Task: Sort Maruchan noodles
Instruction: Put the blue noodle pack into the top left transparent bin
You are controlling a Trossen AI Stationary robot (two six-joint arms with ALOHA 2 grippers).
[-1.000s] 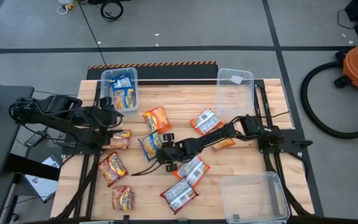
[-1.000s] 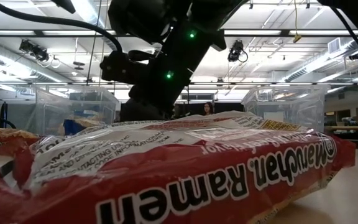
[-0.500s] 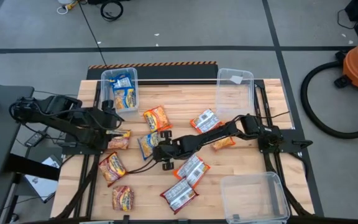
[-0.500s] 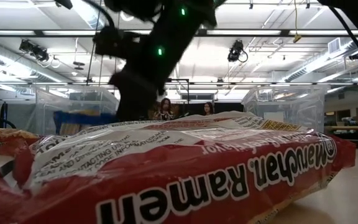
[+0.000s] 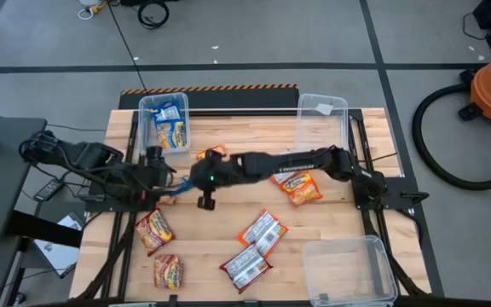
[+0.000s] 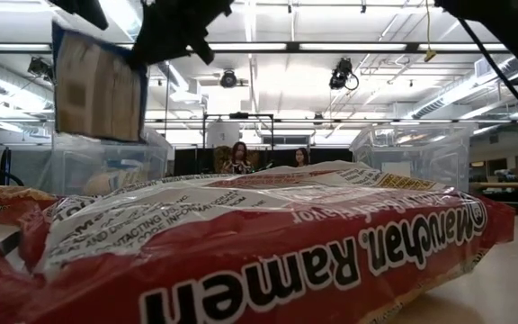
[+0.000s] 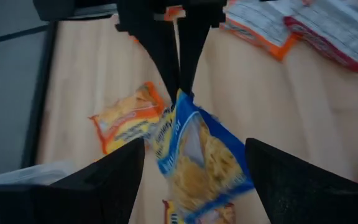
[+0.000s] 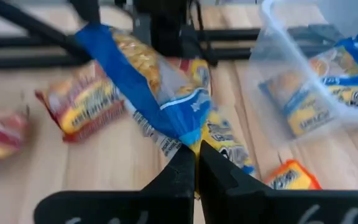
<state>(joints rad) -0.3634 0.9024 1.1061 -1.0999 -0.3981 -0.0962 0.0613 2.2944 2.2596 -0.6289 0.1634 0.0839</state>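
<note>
My right gripper (image 5: 187,181) reaches across to the table's left middle and is shut on a blue-and-yellow Maruchan noodle packet (image 8: 145,78), which hangs in the air (image 6: 97,85). My left gripper (image 7: 194,177) is open at the left side. Its two fingers stand on either side of the hanging packet (image 7: 197,158); I cannot tell whether they touch it. Several orange and red packets lie flat on the table, such as one orange packet (image 5: 301,188) and one red one (image 5: 262,232). My right gripper pinches the blue packet's end edge (image 8: 188,134) between its two shut fingers (image 7: 166,56). In the left wrist view the fingers lie side by side on that edge (image 7: 180,98). The packet is lifted clear of the table and hangs from the fingers.
A clear bin (image 5: 164,102) at the far left holds blue packets. A clear bin (image 5: 322,107) stands at the far right and another (image 5: 348,269) at the near right. A red packet (image 6: 259,261) lies right before the low camera. People show far off in the room.
My right gripper has lifted the blue packet off the table's middle and carried it up and toward the left edge, to my left gripper. The packet now hangs clear of the table. My left gripper has shifted a little toward the packet.
</note>
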